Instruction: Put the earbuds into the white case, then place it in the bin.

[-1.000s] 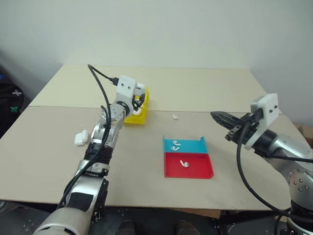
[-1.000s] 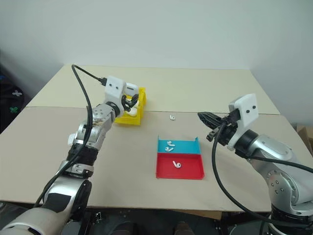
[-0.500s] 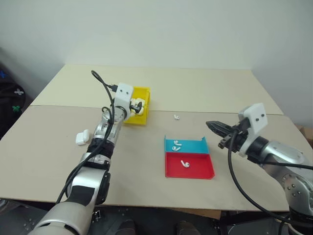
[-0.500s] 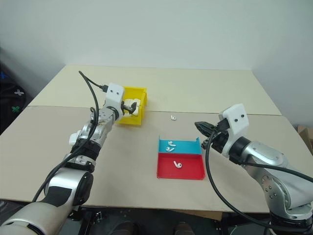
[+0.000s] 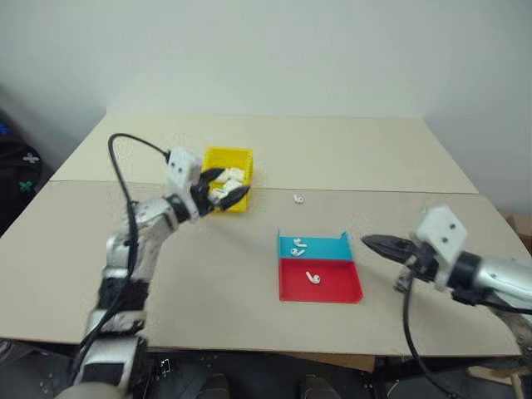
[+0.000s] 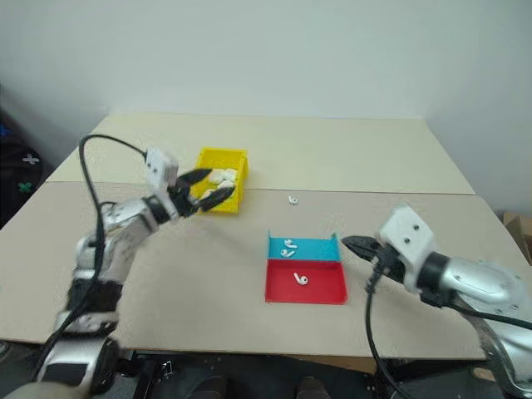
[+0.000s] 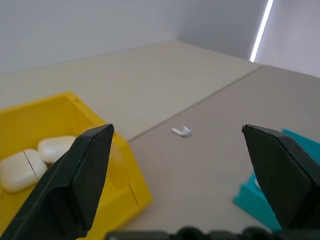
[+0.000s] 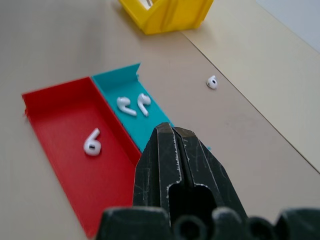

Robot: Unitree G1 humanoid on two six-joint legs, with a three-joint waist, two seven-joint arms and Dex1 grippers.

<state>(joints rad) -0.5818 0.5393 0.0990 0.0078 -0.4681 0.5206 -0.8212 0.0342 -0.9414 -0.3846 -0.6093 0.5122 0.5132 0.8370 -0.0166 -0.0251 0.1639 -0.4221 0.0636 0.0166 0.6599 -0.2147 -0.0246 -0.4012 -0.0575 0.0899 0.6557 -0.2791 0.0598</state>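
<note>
The left tool now stands wide and empty just beside the bin, its white case dropped inside; the right tool stays pinched closed, empty.

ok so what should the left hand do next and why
Probably draw the left hand back from the bin. It is open and empty right at the bin, and white cases lie inside, so that drop looks done. The right hand is shut beside the blue tray, where two earbuds lie unpacked.
</note>
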